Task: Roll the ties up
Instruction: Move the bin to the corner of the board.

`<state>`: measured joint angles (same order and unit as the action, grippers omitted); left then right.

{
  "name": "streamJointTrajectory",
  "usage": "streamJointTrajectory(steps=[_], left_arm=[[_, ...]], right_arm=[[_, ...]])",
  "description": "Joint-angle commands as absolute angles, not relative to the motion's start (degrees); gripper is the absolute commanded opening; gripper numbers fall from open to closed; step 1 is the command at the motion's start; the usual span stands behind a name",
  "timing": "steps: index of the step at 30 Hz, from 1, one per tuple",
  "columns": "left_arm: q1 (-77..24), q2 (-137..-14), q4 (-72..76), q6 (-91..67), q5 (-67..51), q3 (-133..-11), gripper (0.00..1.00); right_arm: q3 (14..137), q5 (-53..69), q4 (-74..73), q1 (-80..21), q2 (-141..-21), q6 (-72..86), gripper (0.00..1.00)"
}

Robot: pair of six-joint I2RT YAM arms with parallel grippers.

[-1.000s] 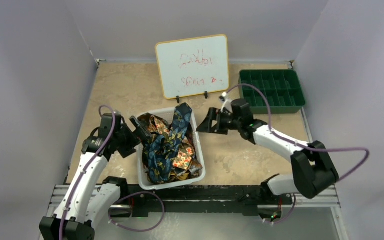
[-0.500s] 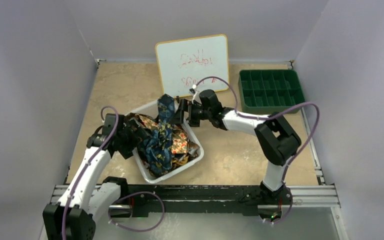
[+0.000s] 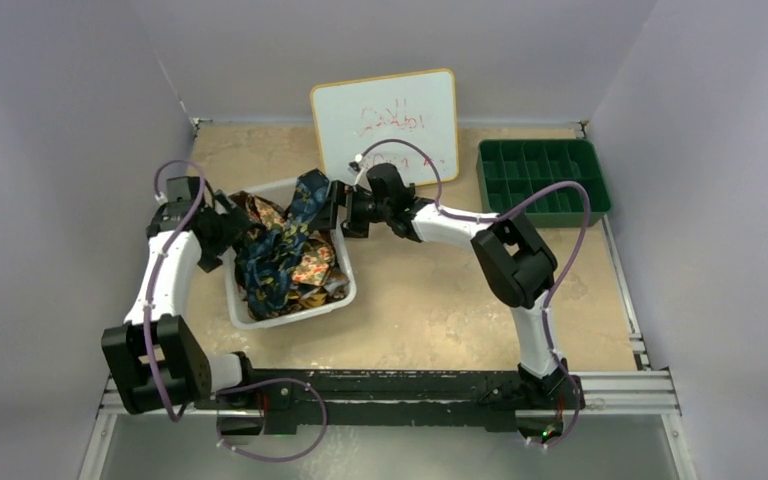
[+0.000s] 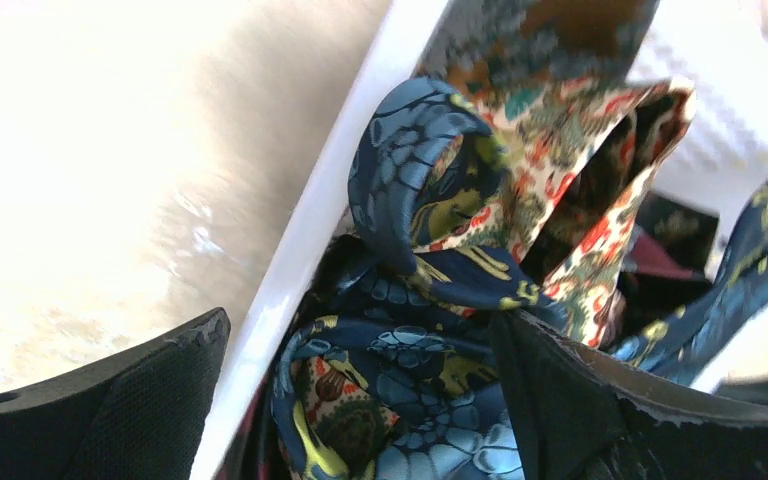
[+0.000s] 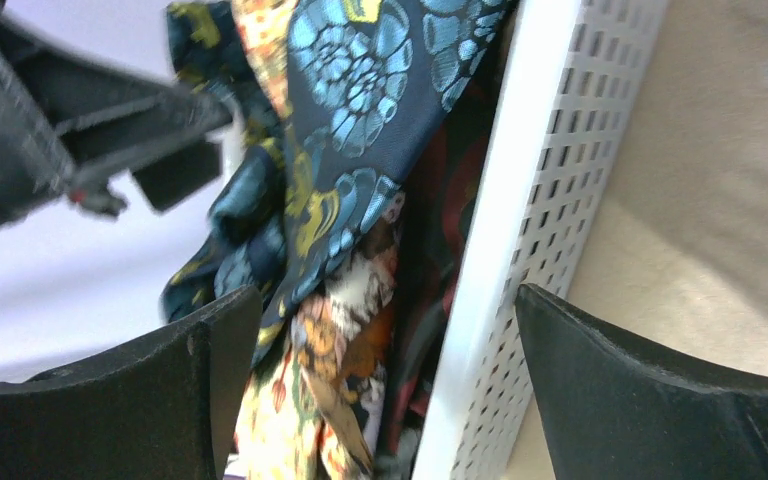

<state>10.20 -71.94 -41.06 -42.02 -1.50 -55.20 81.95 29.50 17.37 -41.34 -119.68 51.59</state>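
Note:
A white perforated basket [image 3: 298, 317] holds a heap of tangled ties [image 3: 282, 262] in brown, gold and red prints. A dark navy tie with blue and gold flowers [image 3: 309, 194] hangs over its far rim. My left gripper [image 3: 224, 228] is open at the basket's left side. In the left wrist view [image 4: 360, 400] the white rim [image 4: 315, 230] and the navy tie [image 4: 410, 150] lie between its jaws. My right gripper [image 3: 336, 208] is open at the far right corner. In the right wrist view [image 5: 390, 400] it straddles the basket wall [image 5: 550, 200], with the navy tie [image 5: 360, 80] inside.
A whiteboard [image 3: 385, 130] with red scribbles stands at the back centre, close behind my right gripper. A green compartment tray [image 3: 542, 180] sits at the back right. Grey walls close in the left, right and back of the tan table.
The basket has slid left and away from the near edge, turning a little. Both grippers moved with it: the right arm swung left to its far corner, the left arm went back and left.

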Motion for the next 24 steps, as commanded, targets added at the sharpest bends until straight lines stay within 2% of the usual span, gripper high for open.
streamJointTrajectory(steps=[1,5,9,14,17,20,24], left_arm=[[16.46,-75.38,-34.46,-34.75,-6.74,-59.24,1.00],[21.35,-76.78,-36.98,-31.08,-8.46,-63.06,1.00],[23.28,-72.27,-41.46,-30.07,-7.89,-64.74,1.00],[23.29,-64.51,-44.43,-29.51,-15.65,-64.40,1.00],[23.30,-59.53,-47.75,-27.93,-15.37,-64.35,1.00],[23.29,-55.13,-49.42,-26.81,-20.10,-62.81,1.00],[23.27,-50.80,-50.35,-26.22,-29.53,-60.70,1.00]], right_arm=[[87.06,36.38,15.91,-43.61,-118.34,50.79,0.99],[87.26,32.92,6.34,-43.22,-115.62,43.61,0.99],[81.84,26.68,0.30,-42.63,-110.18,38.02,0.99],[68.00,27.75,6.21,-43.04,-100.55,36.27,0.99],[59.23,30.16,9.11,-43.25,-93.02,33.73,0.99],[51.45,36.33,12.14,-44.81,-87.40,31.58,0.99],[47.04,30.14,11.97,-50.45,-85.11,26.13,0.99]])
